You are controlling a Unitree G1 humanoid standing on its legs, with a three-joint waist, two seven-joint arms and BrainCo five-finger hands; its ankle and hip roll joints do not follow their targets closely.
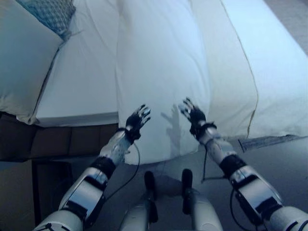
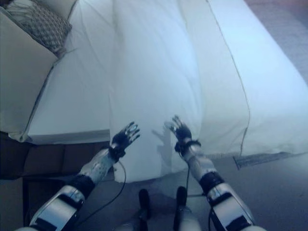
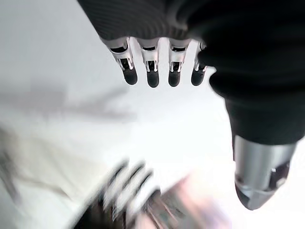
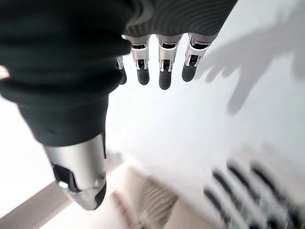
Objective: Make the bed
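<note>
Both arms are up in front of the bed, and neither hand has anything in it. The left hand (image 1: 137,119) hovers with its fingers straight and spread, just over the hanging end of the white duvet (image 1: 161,72); the left wrist view shows its fingers (image 3: 152,76) in a row, extended, nothing between them and the thumb. The right hand (image 1: 192,113) mirrors it, fingers fanned, empty, above the same fold near its other edge.

The duvet lies as a long bunched strip down the middle of the mattress, its end draping over the bed's edge toward the robot. On the left side the white sheet (image 1: 84,77) shows bare, and a patterned pillow (image 1: 50,14) sits at the far left corner beside a large pale cushion (image 1: 19,57).

This looks like soft, puffy, fairly light stuff that will sag and slide rather than hold shape. The sensible grip is probably the draped end, one hand at each side of it, pinching a good fold of fabric.
</note>
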